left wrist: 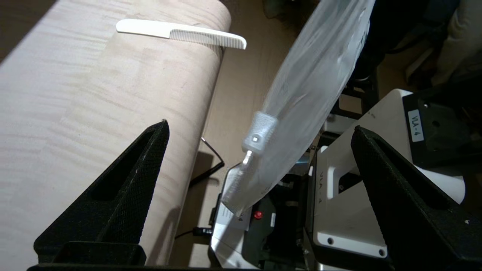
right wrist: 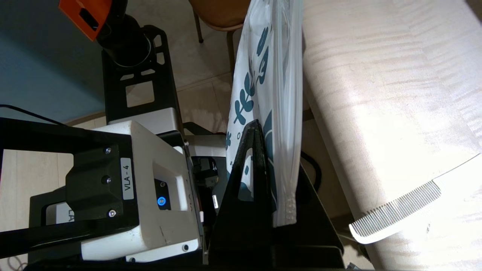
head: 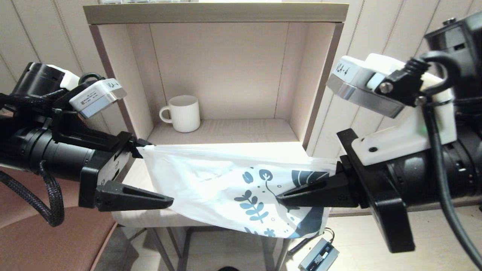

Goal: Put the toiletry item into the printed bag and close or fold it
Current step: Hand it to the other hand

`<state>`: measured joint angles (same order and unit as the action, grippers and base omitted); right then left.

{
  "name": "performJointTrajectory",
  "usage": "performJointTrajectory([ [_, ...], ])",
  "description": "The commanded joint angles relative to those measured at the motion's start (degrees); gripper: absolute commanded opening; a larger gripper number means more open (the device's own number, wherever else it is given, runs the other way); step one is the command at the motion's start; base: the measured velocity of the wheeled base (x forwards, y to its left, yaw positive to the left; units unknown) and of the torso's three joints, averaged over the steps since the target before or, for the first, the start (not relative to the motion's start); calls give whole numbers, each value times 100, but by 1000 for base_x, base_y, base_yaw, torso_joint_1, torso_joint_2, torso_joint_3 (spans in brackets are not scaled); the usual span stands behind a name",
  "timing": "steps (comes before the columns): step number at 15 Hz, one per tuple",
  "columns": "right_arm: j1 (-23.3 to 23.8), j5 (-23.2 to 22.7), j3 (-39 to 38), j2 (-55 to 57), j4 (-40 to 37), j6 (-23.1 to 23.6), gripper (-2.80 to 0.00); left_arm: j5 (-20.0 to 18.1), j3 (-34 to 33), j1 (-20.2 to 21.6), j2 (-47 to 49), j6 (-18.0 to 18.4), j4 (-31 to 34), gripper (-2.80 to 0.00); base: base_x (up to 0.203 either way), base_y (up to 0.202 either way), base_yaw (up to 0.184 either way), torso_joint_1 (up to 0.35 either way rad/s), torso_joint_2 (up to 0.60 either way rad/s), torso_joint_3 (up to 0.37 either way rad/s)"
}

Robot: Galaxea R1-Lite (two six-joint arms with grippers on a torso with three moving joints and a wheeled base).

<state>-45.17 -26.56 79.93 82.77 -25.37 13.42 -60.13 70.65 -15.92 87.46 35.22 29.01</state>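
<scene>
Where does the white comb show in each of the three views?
Head view: not in it; the bag, held up between both arms, covers that part of the table.
Left wrist view: comb on the table, teeth end past the edge.
Right wrist view: comb likewise overhanging the edge.
Shared landmark: the bag.

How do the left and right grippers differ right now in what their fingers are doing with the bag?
The right gripper has its fingers shut on the printed bag's leaf-patterned end; the left gripper has its fingers spread wide, with the bag's zip-slider end hanging between them unpinched. So the right gripper carries the bag, while the left carries nothing. Both are held in front of the table's edge, facing each other.
</scene>
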Motion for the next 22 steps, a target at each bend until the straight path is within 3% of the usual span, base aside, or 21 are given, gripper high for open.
performJointTrajectory([
  [1,-10,-16,-13,11,-12,11,-280,-66,136,1,131,17,25,0,0,0,0,0,0,0],
  [2,-19,-20,-13,18,-3,11,-280,-78,202,1,156,4,26,-280,0,0,0,0,0,0],
  [16,-29,-24,-4,139,5,28,-280,-245,144,-21,148,20,49,-280,0,0,0,0,0,0],
  [22,-367,1,273,817,127,38,-280,-236,212,-400,192,3,34,-280,0,0,0,0,0,0],
])
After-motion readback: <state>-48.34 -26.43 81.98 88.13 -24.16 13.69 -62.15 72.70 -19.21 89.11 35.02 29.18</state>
